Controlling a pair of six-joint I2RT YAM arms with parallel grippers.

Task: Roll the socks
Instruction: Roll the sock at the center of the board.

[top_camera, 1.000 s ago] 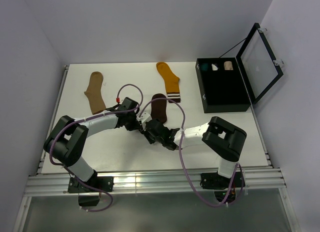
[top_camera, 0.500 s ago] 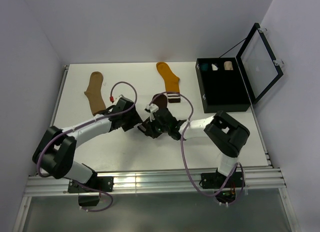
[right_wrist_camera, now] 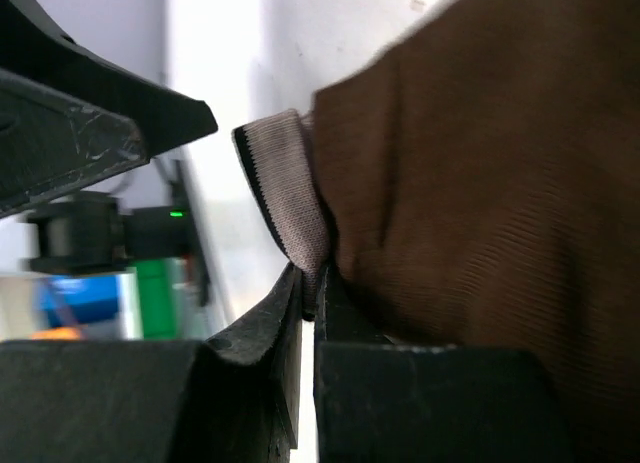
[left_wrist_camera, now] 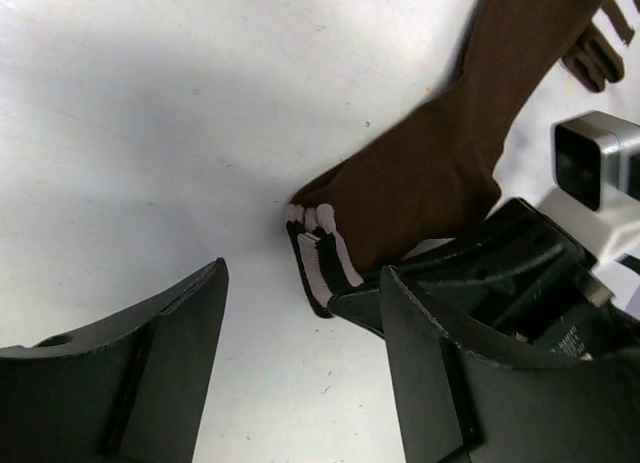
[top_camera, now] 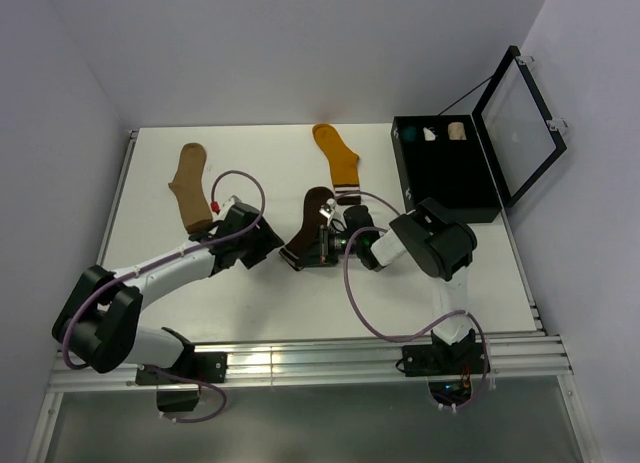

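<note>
The right gripper pinches the dark brown sock by its striped cuff; the left gripper stands spread beside it.
The sock lies mid-table, toe toward 1 o'clock. The right wrist view shows the cuff fold nipped; only the top view shows the tan sock at 10 o'clock and the whole mustard sock at 12.

Arms — white links, black joints | cables purple | left hand — black fingers

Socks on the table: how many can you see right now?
3: tan sock at far left; mustard-orange sock at back centre; dark brown sock mid-table, its striped cuff pinched in the right tool. None appears hidden.
</note>
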